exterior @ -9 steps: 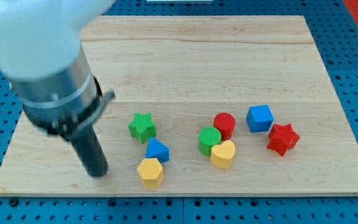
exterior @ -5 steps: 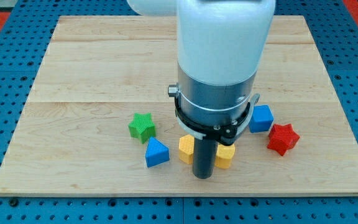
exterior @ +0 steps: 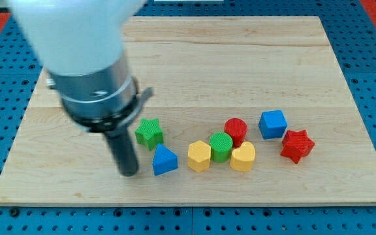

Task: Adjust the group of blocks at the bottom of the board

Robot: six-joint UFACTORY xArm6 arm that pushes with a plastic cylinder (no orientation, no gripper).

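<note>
My tip [exterior: 128,173] rests on the board just left of the blue triangular block [exterior: 165,160] and below-left of the green star [exterior: 149,132]. Right of the blue block sit a yellow hexagon [exterior: 199,156], a green cylinder [exterior: 221,147], a yellow heart [exterior: 243,157] and a red cylinder [exterior: 236,130], packed close together. Farther right are a blue cube [exterior: 273,124] and a red star-like block [exterior: 297,145]. The tip touches no block that I can see.
The wooden board [exterior: 194,59] lies on a blue perforated table. The arm's large white and grey body [exterior: 83,59] covers the board's upper left.
The rod moved from the middle of the group leftward to the blue triangle's left. The yellow hexagon now sits right of the blue triangle; the yellow heart lies a little farther right.
</note>
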